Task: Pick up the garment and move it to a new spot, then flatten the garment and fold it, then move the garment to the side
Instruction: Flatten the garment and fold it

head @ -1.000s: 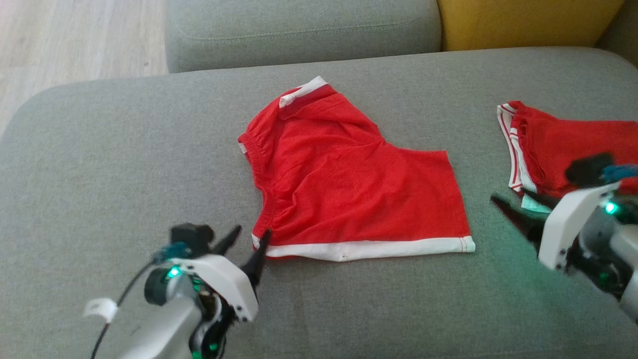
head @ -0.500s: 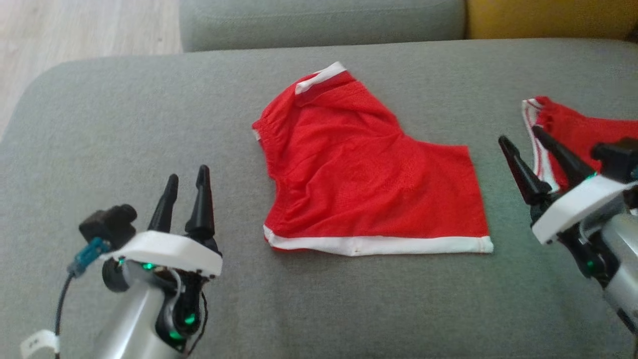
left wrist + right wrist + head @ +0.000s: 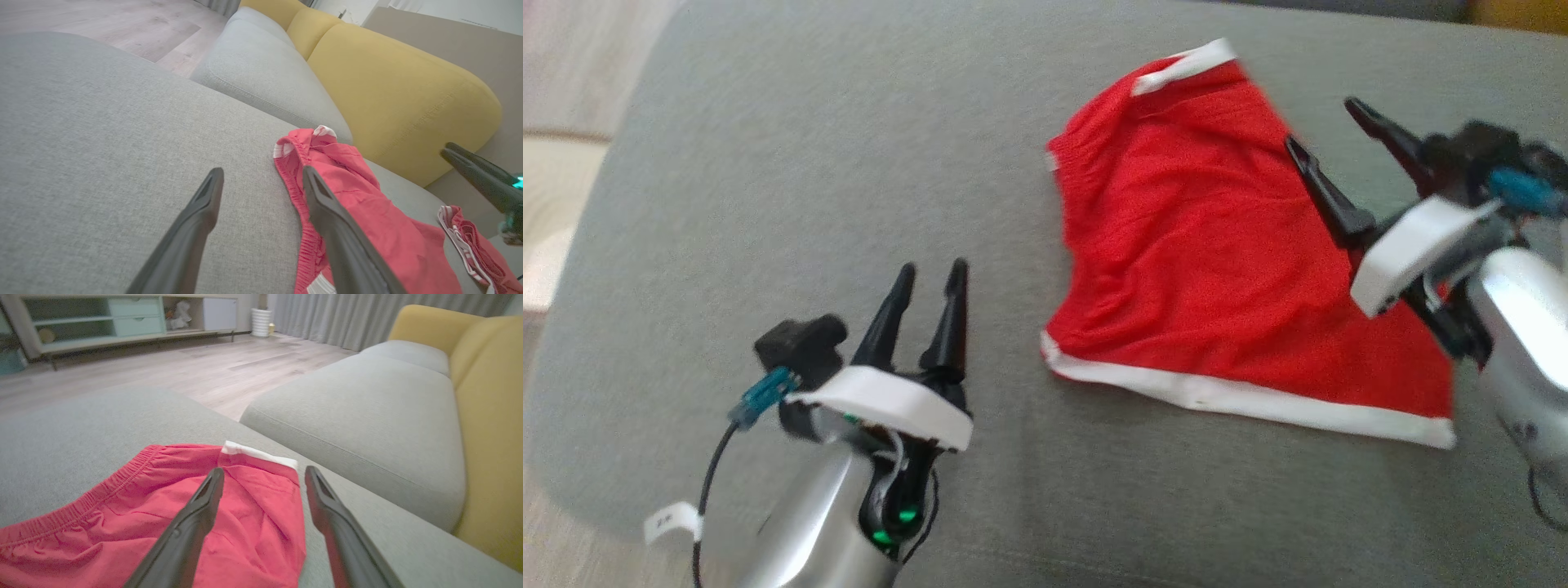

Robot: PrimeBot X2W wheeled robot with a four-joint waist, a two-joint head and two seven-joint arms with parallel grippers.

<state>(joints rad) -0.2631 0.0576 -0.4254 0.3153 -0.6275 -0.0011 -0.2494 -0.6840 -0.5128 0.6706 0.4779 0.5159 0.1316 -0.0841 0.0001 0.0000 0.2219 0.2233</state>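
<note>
The garment (image 3: 1201, 245) is a pair of red shorts with white trim, lying spread on the grey sofa seat (image 3: 768, 163). My left gripper (image 3: 931, 273) stands open to the left of the shorts' near corner, apart from the cloth. In the left wrist view the left gripper (image 3: 262, 173) points past the elastic waistband of the garment (image 3: 367, 220). My right gripper (image 3: 1321, 122) is open above the shorts' far right side. In the right wrist view the right gripper (image 3: 263, 473) hovers over the white-trimmed far corner of the garment (image 3: 184, 522) with nothing between its fingers.
A second red piece with white stripes (image 3: 470, 249) lies further right on the seat. A grey cushion (image 3: 261, 73) and yellow cushions (image 3: 388, 81) stand behind. Wooden floor (image 3: 163, 371) lies beyond the seat's left edge, and a low cabinet (image 3: 102, 318) stands against the wall.
The camera has swung, shifting the whole picture. My left gripper has drawn back from the shorts' near left corner. My right gripper has come from beside the second piece to over the shorts.
</note>
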